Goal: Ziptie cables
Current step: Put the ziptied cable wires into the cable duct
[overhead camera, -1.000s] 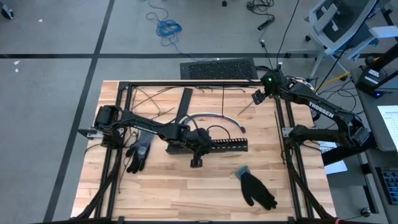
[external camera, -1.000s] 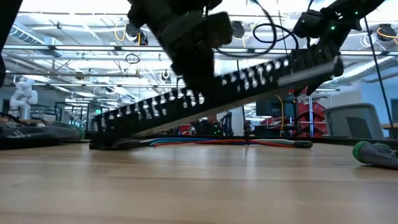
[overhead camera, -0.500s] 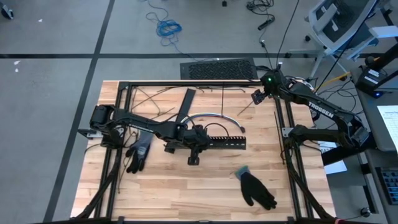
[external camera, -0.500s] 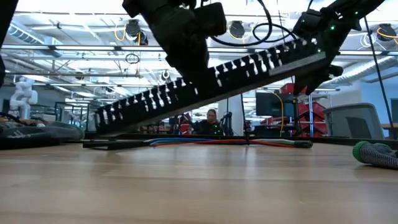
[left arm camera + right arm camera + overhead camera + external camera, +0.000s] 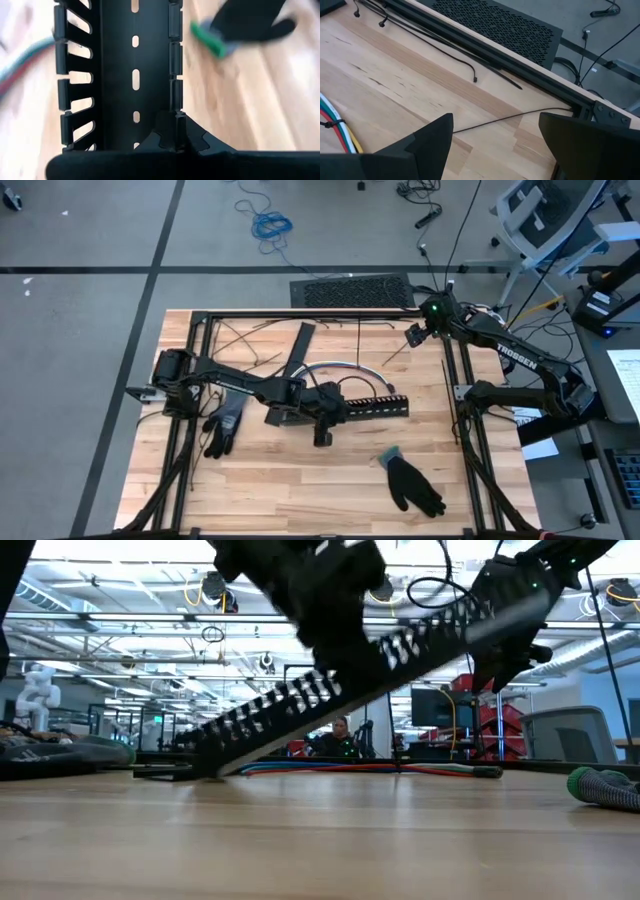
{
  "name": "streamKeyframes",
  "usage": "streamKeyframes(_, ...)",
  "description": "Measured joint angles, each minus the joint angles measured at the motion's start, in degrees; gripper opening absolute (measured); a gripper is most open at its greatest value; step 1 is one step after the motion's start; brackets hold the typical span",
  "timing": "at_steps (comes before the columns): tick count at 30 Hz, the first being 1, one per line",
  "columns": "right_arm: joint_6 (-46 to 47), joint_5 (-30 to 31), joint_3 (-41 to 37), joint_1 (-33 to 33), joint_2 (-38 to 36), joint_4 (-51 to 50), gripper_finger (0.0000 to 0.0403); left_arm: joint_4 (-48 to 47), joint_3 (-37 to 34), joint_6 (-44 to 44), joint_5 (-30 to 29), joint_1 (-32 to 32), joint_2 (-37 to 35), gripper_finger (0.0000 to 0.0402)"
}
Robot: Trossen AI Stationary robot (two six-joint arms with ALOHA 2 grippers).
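Pale wooden planks make up the bench under me, ringed by a black frame, with grey floor around it and a bright hall behind. My left tool is at mid-bench, its fingers clamped together on the black slotted strip; in the low view the strip is tilted, one end down on the wood and the other raised. The cables lie in a shallow arc on the bench just behind that strip, touching neither tool; in the low view they run flat as red, blue and green lines. My right tool hangs above the far right corner of the bench, its fingers spread apart and holding nothing. Two black gloves lie on the wood, one near my left arm, one toward the near right.
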Motion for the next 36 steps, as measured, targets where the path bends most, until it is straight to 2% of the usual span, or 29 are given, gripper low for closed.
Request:
streamKeyframes(14,0.0,0.0,0.0,0.0,0.0,0.1,0.0288,-13.6,0.0,4.6,-0.4,-0.1,1.4,0.0)
streamKeyframes(26,0.0,0.0,0.0,0.0,0.0,0.1,0.0288,-12.6,-0.1,-1.6,-0.4,-0.4,1.4,0.0002)
streamKeyframes(36,0.0,0.0,0.0,0.0,0.0,0.1,0.0288,-12.6,-0.1,-1.6,-0.1,-0.4,1.4,0.0074)
